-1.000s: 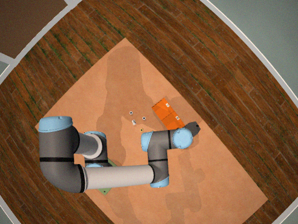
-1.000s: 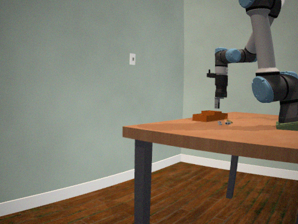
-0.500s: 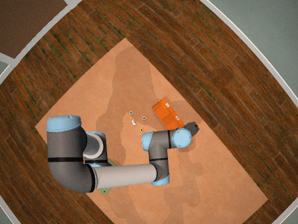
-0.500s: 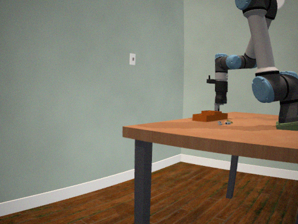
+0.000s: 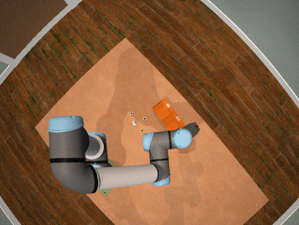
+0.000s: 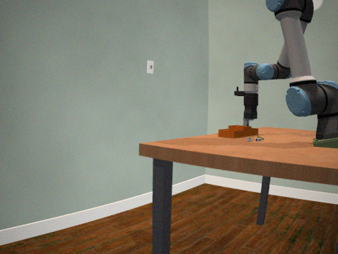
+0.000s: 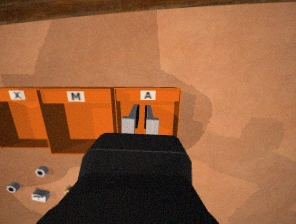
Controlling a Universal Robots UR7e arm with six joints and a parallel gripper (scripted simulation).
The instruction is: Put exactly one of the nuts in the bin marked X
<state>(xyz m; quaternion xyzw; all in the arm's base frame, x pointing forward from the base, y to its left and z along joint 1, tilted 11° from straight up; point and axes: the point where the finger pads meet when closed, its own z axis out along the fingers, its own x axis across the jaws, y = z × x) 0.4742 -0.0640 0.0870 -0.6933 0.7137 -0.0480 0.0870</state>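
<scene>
Three orange bins (image 5: 165,113) (image 6: 237,131) stand in a row, labelled X (image 7: 17,95), M (image 7: 75,96) and A (image 7: 147,95). My gripper (image 7: 142,112) (image 6: 246,122) hangs just above bin A, with its fingers pointing down into it. The fingers are nearly shut, with a narrow gap that shows only the orange bin and nothing held. Two small grey nuts (image 7: 42,171) (image 7: 13,187) (image 5: 131,113) (image 5: 144,118) lie on the table in front of the bins, on the X side. Bin X is two bins away from the gripper.
A small pale block (image 7: 40,195) (image 5: 134,122) and a tiny yellow piece (image 5: 141,130) (image 7: 67,188) lie near the nuts. The arm's wrist (image 5: 182,138) hangs over the row's A end. The table edge (image 6: 206,156) lies beyond the bins.
</scene>
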